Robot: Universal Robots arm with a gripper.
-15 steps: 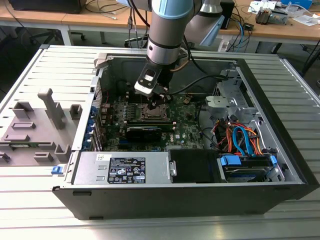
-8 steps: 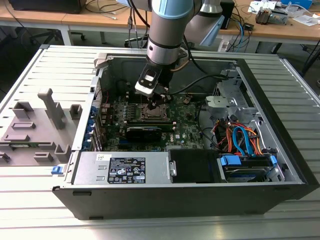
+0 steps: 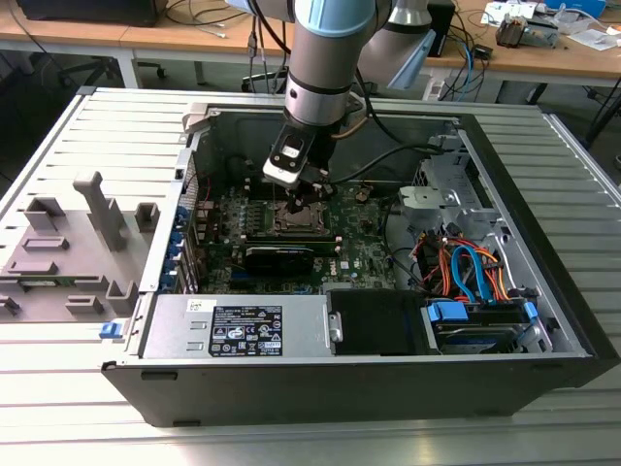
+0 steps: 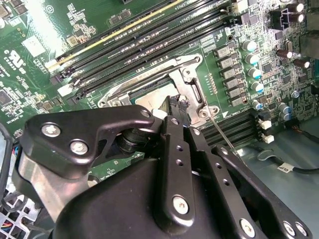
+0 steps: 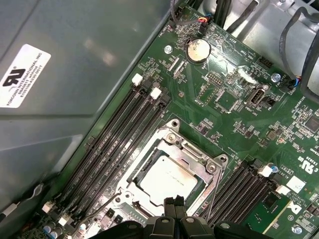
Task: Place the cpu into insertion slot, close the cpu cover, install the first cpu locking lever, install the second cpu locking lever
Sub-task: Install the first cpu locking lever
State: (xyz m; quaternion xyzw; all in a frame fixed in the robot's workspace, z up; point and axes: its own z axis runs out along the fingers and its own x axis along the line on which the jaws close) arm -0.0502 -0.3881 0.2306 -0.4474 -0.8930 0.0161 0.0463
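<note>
The cpu [image 5: 167, 178] lies flat in the socket on the green motherboard [image 5: 224, 99], pale metal top up. The cpu cover [image 5: 198, 155], a silvery frame, lies down around it with the chip showing through its window. In the second wrist view the cpu cover [image 4: 149, 74] and a strip of the cpu [image 4: 149, 102] show past the black fingers. My gripper [image 5: 174, 201] is shut, its tips together right at the socket's edge, with nothing seen between them. A thin locking lever [image 4: 222, 132] runs along the socket beside my gripper [image 4: 177, 105]. In the exterior view my gripper [image 3: 309, 199] hangs over the socket.
The motherboard sits deep inside an open computer case [image 3: 543, 223]. Memory slots [image 5: 119, 134] flank the socket. A power supply [image 3: 243, 328] and a drive bay with blue and orange cables [image 3: 466, 272] lie toward the front. A grey fixture [image 3: 78, 243] stands at the exterior view's left.
</note>
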